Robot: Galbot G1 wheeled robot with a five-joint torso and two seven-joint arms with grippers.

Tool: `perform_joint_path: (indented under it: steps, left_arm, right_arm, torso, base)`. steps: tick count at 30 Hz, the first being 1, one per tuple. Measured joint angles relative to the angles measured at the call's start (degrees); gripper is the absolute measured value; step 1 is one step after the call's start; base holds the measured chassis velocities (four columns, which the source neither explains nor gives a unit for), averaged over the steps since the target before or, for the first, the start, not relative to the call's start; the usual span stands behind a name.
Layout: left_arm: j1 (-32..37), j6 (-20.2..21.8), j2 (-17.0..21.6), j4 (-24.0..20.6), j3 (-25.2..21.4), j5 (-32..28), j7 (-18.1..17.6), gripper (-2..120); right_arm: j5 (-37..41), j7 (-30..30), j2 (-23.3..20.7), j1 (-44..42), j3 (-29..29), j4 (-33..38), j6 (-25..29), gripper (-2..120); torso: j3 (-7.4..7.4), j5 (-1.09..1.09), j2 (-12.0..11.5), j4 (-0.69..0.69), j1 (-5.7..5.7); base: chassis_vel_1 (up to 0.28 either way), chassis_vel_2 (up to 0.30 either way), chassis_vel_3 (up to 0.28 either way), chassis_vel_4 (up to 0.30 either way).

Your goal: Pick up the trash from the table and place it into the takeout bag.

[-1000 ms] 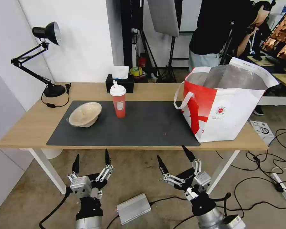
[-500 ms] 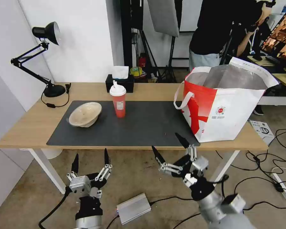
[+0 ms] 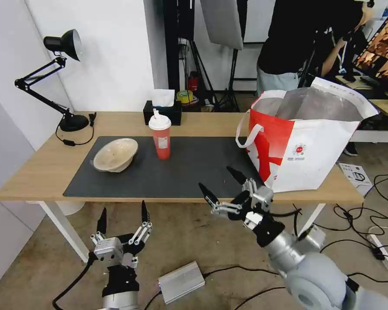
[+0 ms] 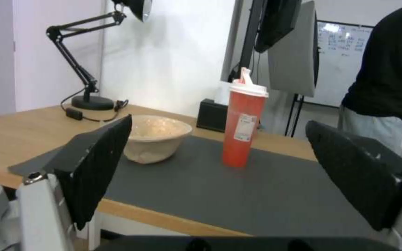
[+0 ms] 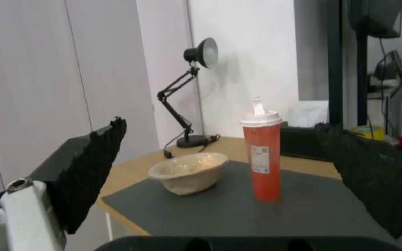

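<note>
The table is a long light-wood top on white legs, with a dark grey mat over its middle. On the right end of the table stands the takeout bag, white and red with silver foil inside; its mouth is open and its white strap handle hangs toward the mat. The bag looks soft and light, so it probably gives way if something pushes its wall; things should go in from above, through the open mouth.

On the left part of the mat lies the beige pulp bowl, tilted, with one side of its rim higher. It seems thin, stiff and very light, and a pinch on the raised rim is likely the best hold. Just beside it, toward the back edge of the mat, the red drink cup stands upright with a white lid and a straw. It may hold liquid, so it could be heavier and can tip; a hold around the middle of its body, kept upright, seems safest.

The right gripper hovers at the front edge of the table, near the bag, fingers spread and holding nothing. The left gripper waits in front of the front edge, higher than the table top, also spread wide and empty.
</note>
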Motion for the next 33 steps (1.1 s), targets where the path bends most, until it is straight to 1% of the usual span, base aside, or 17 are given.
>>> perform_joint_path:
  steps: [1, 3, 5, 6, 9, 14, 17, 18, 20, 27, 33]
  left_arm:
    - [0.0, 0.0, 0.0, 0.0, 0.0, 0.0, 0.0, 100]
    - [0.08, 0.01, -0.19, 0.09, -0.08, 0.09, 0.04, 100]
    - [0.08, 0.02, -0.3, 0.13, -0.14, 0.11, 0.05, 100]
    - [0.08, 0.02, -0.3, 0.13, -0.14, 0.11, 0.05, 100]
    - [0.04, 0.03, -0.47, 0.3, -0.3, 0.12, 0.06, 100]
    - [-0.12, 0.05, -0.48, 0.36, -0.63, 0.01, 0.06, 100]
    - [-0.21, 0.1, -0.46, 0.44, -0.84, -0.16, 0.07, 100]
    - [-0.21, 0.1, -0.46, 0.44, -0.84, -0.16, 0.07, 100]
    - [-0.24, 0.13, -0.49, 0.54, -0.92, -0.22, 0.08, 100]
    - [-0.1, 0.18, -0.25, 0.55, -1.06, -0.36, 0.06, 100]
    - [-0.08, 0.2, -0.17, 0.55, -1.29, -0.44, -0.01, 100]
  right_arm:
    - [0.0, 0.0, 0.0, 0.0, 0.0, 0.0, 0.0, 100]
    - [1.22, 0.27, 0.43, 4.91, -3.14, -2.05, -0.48, 100]
    - [1.7, 0.42, 0.8, 7.72, -4.9, -3.32, -0.76, 100]
    - [1.7, 0.42, 0.8, 7.72, -4.9, -3.32, -0.76, 100]
    - [2.31, 0.64, 1.89, 12.62, -8.21, -6.1, -1.31, 100]
    - [2.44, 0.71, 3.17, 16.09, -10.97, -8.81, -1.59, 100]
    - [2.57, 1.02, 5.04, 19.56, -13.57, -11.86, -1.77, 100]
    - [2.57, 1.02, 5.04, 19.56, -13.57, -11.86, -1.77, 100]
    - [2.68, 1.36, 6.56, 21.92, -15.21, -13.9, -1.97, 100]
    - [3.01, 2.42, 9.66, 26.43, -18.23, -17.23, -2.55, 100]
    - [3.49, 2.91, 11.68, 29.85, -20.1, -19.54, -2.82, 100]
  torso:
    - [0.0, 0.0, 0.0, 0.0, 0.0]
    - [0.0, 0.0, 0.0, 0.0, 0.0]
    - [0.0, 0.0, 0.0, 0.0, 0.0]
    - [0.0, 0.0, 0.0, 0.0, 0.0]
    - [0.0, -0.01, 0.0, 0.0, 0.0]
    - [0.0, -0.01, 0.0, 0.0, 0.0]
    - [0.0, 0.0, 0.0, 0.0, 0.0]
    - [0.0, 0.0, 0.0, 0.0, 0.0]
    - [0.0, -0.01, 0.0, 0.0, 0.0]
    - [0.0, -0.01, 0.0, 0.0, 0.0]
    - [0.0, -0.01, 0.0, 0.01, 0.01]
  base:
    - [0.0, 0.0, 0.0, 0.0]
    - [0.0, 0.0, 0.0, 0.0]
    - [0.0, 0.0, 0.0, 0.0]
    - [0.0, 0.0, 0.0, 0.0]
    - [0.0, 0.0, 0.0, 0.0]
    - [0.0, 0.0, 0.0, 0.0]
    - [0.0, 0.0, 0.0, 0.0]
    - [0.0, 0.0, 0.0, 0.0]
    - [0.0, 0.0, 0.0, 0.0]
    - [0.0, 0.0, 0.0, 0.0]
    - [0.0, 0.0, 0.0, 0.0]
